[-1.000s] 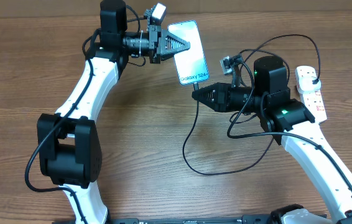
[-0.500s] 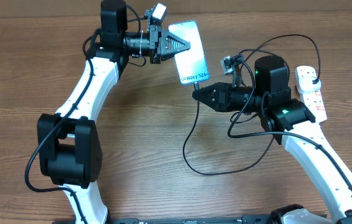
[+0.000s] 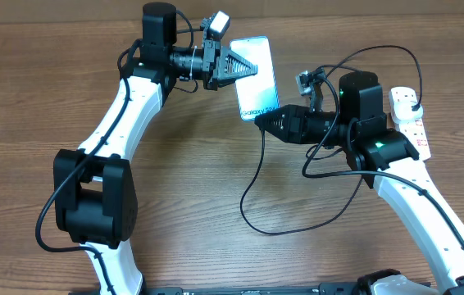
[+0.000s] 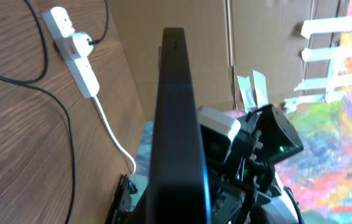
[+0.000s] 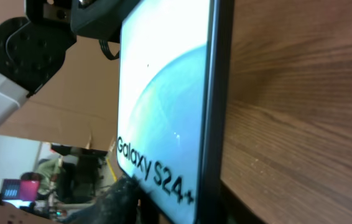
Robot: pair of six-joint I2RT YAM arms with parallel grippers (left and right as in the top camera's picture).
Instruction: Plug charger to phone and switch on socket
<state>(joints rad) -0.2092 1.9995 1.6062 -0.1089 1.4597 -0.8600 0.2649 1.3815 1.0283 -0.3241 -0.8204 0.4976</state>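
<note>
Your left pincer (image 3: 254, 69) clamped the stiff, slick phone (image 3: 257, 92) across its flat faces, upper centre; whether your right pincer (image 3: 258, 120) pinched the limp charger (image 3: 243, 197), I couldn't tell.

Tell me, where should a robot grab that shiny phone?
Pinch the phone across its flat faces near the far end, coming over its long edge from the left arm's side, as the left gripper does. It is thin, and that leaves the Galaxy-lettered end free for the charger.
</note>
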